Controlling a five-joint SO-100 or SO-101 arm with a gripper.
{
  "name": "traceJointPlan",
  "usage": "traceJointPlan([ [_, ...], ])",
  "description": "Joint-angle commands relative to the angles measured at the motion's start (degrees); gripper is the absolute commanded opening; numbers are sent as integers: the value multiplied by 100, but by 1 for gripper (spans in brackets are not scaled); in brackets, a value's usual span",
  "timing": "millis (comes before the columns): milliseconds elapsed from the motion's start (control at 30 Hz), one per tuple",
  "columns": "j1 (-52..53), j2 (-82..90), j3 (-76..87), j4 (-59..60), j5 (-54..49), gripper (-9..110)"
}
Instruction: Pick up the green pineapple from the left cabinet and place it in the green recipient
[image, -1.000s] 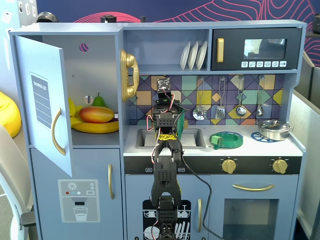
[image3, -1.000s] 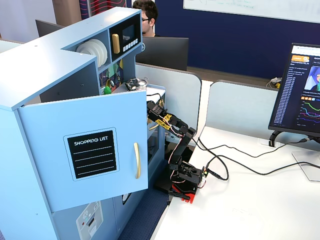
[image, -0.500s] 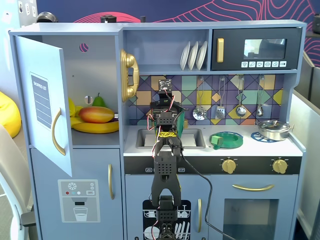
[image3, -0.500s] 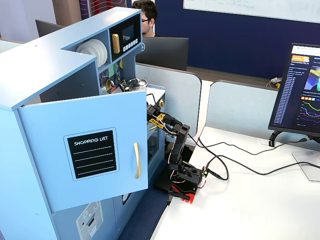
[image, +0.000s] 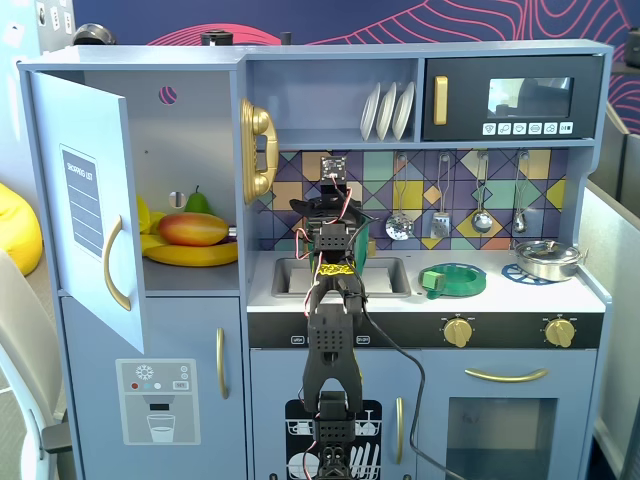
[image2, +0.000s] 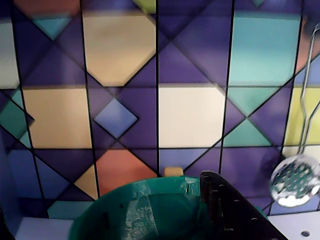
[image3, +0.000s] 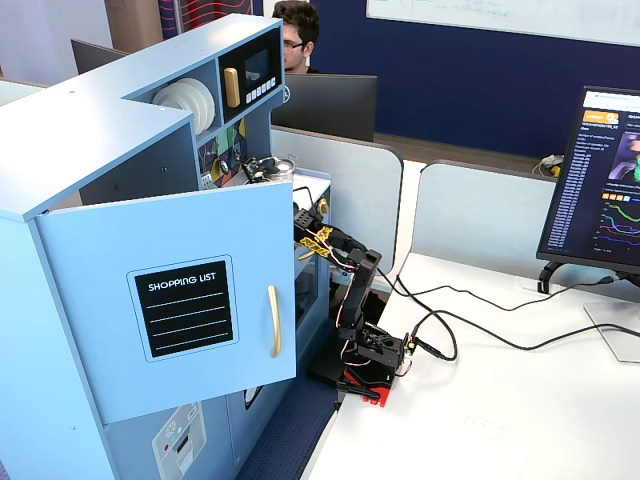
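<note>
Wrist view shows, nearest to us, a dark finger (image2: 235, 210) of our jaws at the lower edge, and just behind it the green recipient (image2: 145, 210) with its flared rim. Its inside looks empty where we can see it. Behind it the tiled back wall (image2: 190, 115) fills the frame, and a slotted spoon (image2: 295, 180) hangs at the right edge.

We cannot tell how far the jaws are open, and we see nothing held in them.

From the front fixed view, our arm (image: 330, 340) rises before the sink (image: 290, 275), and the gripper (image: 335, 200) is high near the tiles. To the left, the left cabinet (image: 190, 120) has its door (image: 85, 200) swung wide open. On its shelf lie a mango (image: 192, 229) and bananas (image: 190, 255); we cannot find the green pineapple there. A green ring lid (image: 455, 280) lies on the counter, right of the sink, well apart from the arm.

From the side fixed view, the arm base (image3: 365, 360) stands on the white desk (image3: 500, 420), which has much free room to the right.
</note>
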Motion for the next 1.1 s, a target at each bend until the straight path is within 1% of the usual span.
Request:
traceJointPlan([
  [0, -53, 1266, 589, 114, 9, 47],
  [167, -132, 3085, 2566, 457, 26, 45],
  [267, 9, 4061, 3507, 1081, 272, 45],
  [400, 229, 5247, 4852, 1529, 281, 45],
  [500, 255, 5871, 5388, 2127, 308, 41],
  [600, 281, 6284, 5713, 2804, 316, 36],
  [667, 264, 6451, 5845, 3208, 316, 30],
  [700, 229, 6539, 5933, 3419, 316, 24],
  [767, 158, 6609, 6161, 3753, 422, 21],
  [900, 132, 6882, 6899, 4280, 343, 9],
  [933, 132, 6979, 7146, 4289, 404, 9],
  [1000, 193, 7128, 7646, 4236, 431, 14],
  [1067, 158, 7251, 8095, 3999, 738, 18],
])
